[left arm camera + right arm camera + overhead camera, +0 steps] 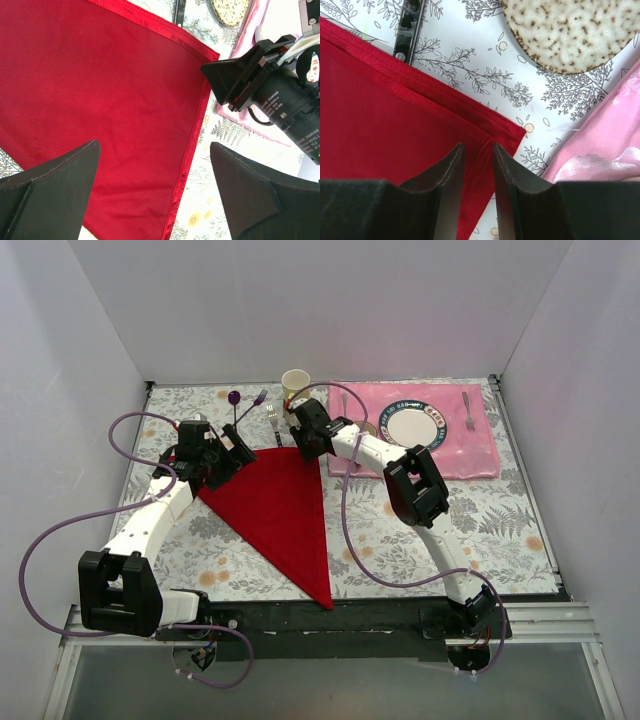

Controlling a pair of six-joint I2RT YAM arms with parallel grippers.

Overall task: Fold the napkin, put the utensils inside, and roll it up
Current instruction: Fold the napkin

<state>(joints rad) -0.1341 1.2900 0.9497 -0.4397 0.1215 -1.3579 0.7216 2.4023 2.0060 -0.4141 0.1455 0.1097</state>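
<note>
Red soft cloth, the napkin (280,515) lay folded in a triangle on the desk (480,530) just beside the pink placemat (470,455), light and limp, likely to sag, so best taken at the hemmed corner nearest the placemat. There the right claw (476,147) stood narrowed astride the hem, whether pinching cloth I could not tell; the left claw (154,145) hung wide, released, over the napkin farther from the placemat.
</note>
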